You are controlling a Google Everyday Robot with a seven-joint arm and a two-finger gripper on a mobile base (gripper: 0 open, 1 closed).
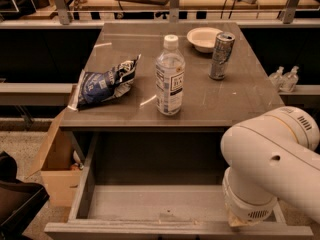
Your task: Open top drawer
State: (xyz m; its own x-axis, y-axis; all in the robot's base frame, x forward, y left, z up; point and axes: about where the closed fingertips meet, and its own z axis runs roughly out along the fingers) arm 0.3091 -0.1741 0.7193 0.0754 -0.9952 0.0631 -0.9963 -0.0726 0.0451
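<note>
The top drawer (pixel 150 206) stands pulled out from under the grey table top (pixel 240 96), with its grey tray floor bare. Only the top rim of its front (pixel 125 229) shows at the bottom edge; the dark handle is out of view below. My white arm (pixel 270 169) fills the lower right, over the drawer's right front corner. My gripper shows at the tip of the arm, down at the drawer's front rim.
On the table top stand a water bottle (pixel 170 76), a blue chip bag (pixel 105 81), a drink can (pixel 221 55) and a white bowl (pixel 204 38). A cardboard box (pixel 55 169) sits left of the drawer. A dark object (pixel 15 204) lies at bottom left. Two small bottles (pixel 284 79) stand at right.
</note>
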